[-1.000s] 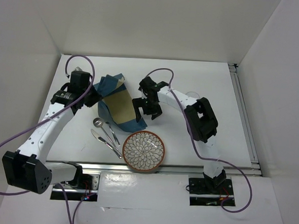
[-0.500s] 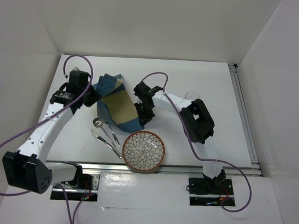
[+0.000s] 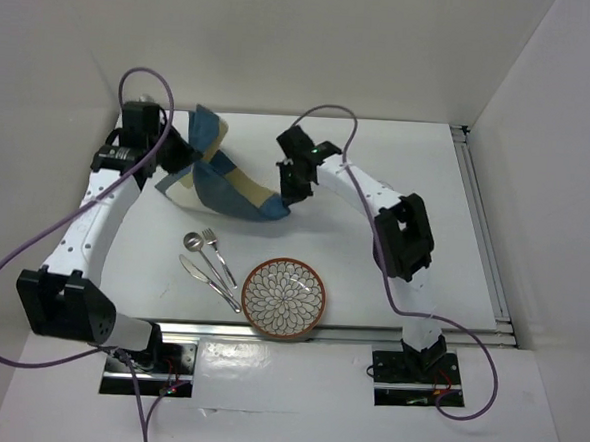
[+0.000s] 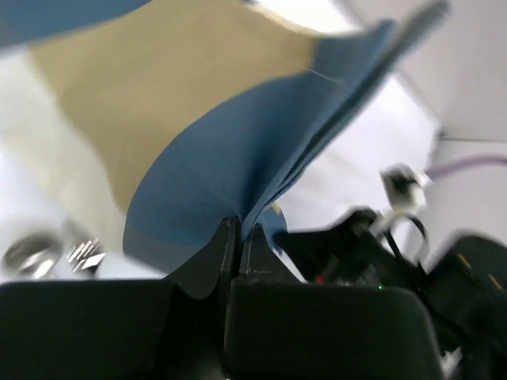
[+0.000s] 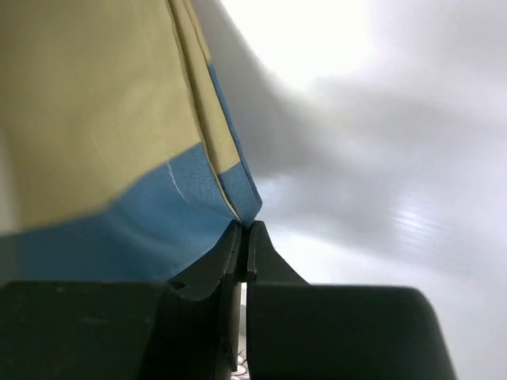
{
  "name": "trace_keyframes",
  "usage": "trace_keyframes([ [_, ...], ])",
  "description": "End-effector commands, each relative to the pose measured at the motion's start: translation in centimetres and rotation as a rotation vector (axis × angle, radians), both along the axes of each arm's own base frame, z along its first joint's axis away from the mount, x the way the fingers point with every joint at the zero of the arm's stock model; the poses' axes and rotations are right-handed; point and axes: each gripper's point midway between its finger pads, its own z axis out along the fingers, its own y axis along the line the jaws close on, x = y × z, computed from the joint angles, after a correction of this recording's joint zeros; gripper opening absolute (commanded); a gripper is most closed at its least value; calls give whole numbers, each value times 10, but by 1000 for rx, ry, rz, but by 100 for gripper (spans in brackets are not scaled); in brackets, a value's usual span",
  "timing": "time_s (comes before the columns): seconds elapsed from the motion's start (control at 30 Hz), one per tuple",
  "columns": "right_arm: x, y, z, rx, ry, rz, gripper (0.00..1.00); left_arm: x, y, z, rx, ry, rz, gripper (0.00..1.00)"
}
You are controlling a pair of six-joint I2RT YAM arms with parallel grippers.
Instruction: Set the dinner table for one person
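Observation:
The blue-and-tan striped placemat (image 3: 227, 182) hangs sagging between my two grippers above the white dinner table (image 3: 408, 168). My left gripper (image 3: 184, 154) is shut on the mat's left end. In the left wrist view its jaws (image 4: 240, 229) pinch the blue edge of the placemat (image 4: 230, 150). My right gripper (image 3: 289, 196) is shut on the mat's right corner. The right wrist view shows that gripper (image 5: 245, 229) with the blue corner of the placemat (image 5: 103, 119) nipped between its tips.
A patterned plate (image 3: 283, 297) sits near the front metal rail (image 3: 358, 334). A spoon (image 3: 194, 242), fork (image 3: 211, 244) and knife (image 3: 203, 279) lie to the plate's left, in front of the hanging mat. White walls close in the back and sides.
My right gripper closed on the mat's right corner and drew it back and up. The left arm swung back and up with its end, so the mat is lifted and partly spread.

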Motion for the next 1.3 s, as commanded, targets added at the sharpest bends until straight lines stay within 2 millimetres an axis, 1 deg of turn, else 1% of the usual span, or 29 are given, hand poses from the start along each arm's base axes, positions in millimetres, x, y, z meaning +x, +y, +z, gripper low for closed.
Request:
trace_keyframes([
  [0.0, 41, -18, 170, 199, -337, -140, 0, 44, -19, 63, -64, -179, -117, 0],
  [0.03, 50, -29, 195, 227, -392, -171, 0, 51, -22, 87, -71, -231, -132, 0],
  [0.07, 50, -38, 219, 259, -429, -192, 0, 54, -27, 97, -99, -258, -152, 0],
  [0.1, 51, -43, 232, 274, -453, -203, 0, 56, -31, 104, -128, -279, -160, 0],
  [0.13, 54, -53, 246, 281, -485, -226, 0, 59, -31, 130, -147, -376, -172, 0],
  [0.17, 45, -61, 255, 274, -489, -234, 0, 59, -29, 135, -169, -397, -172, 0],
  [0.23, 41, -74, 265, 265, -510, -259, 0, 55, -34, 153, -212, -468, -190, 0],
  [0.33, 22, -86, 258, 246, -497, -265, 0, 38, -35, 146, -238, -498, -182, 0],
  [0.37, 15, -92, 231, 207, -444, -278, 0, 35, -35, 124, -247, -479, -176, 0],
  [0.4, 9, -95, 236, 229, -463, -286, 0, 24, -30, 124, -249, -493, -157, 0],
  [0.43, 4, -97, 226, 226, -445, -296, 0, 19, -30, 114, -261, -480, -151, 0],
  [0.47, -5, -103, 193, 178, -385, -294, 0, 13, -28, 80, -260, -413, -132, 0],
  [0.57, -24, -105, 163, 178, -322, -313, 0, -6, -27, 42, -271, -339, -108, 0],
  [0.6, -34, -111, 138, 142, -269, -321, 0, -13, -32, 7, -275, -263, -111, 0],
  [0.67, -42, -109, 123, 145, -244, -334, 0, -23, -35, -16, -278, -213, -115, 0],
  [0.7, -48, -112, 109, 120, -216, -334, 0, -29, -37, -35, -293, -165, -110, 0],
  [0.73, -48, -112, 110, 133, -222, -343, 0, -31, -36, -41, -293, -153, -109, 0],
  [0.8, -43, -112, 106, 136, -216, -347, 0, -30, -38, -54, -308, -109, -106, 0],
  [0.87, -30, -110, 108, 129, -226, -342, 0, -24, -37, -54, -302, -85, -92, 0],
  [0.9, -13, -112, 124, 134, -275, -358, 0, -15, -37, -52, -293, -60, -94, 0],
  [0.93, -1, -114, 131, 129, -301, -367, 0, -7, -34, -49, -292, -54, -84, 0],
  [0.97, 11, -114, 125, 95, -298, -344, 0, -1, -37, -43, -298, -55, -110, 0],
  [1.0, 26, -116, 133, 95, -326, -352, 0, 6, -39, -36, -297, -68, -129, 0],
  [1.03, 54, -119, 155, 106, -376, -378, 0, 27, -37, -18, -300, -102, -131, 0],
  [1.07, 66, -121, 166, 108, -397, -380, 0, 35, -37, -6, -311, -123, -159, 0],
  [1.1, 87, -120, 194, 126, -449, -392, 0, 49, -36, 14, -316, -153, -168, 0],
  [1.13, 100, -123, 212, 143, -496, -397, 0, 53, -31, 31, -320, -190, -174, 0],
  [1.23, 109, -122, 247, 185, -556, -394, 0, 63, -27, 63, -331, -261, -204, 0],
  [1.27, 108, -123, 255, 198, -575, -395, 0, 64, -22, 63, -329, -264, -192, 0],
])
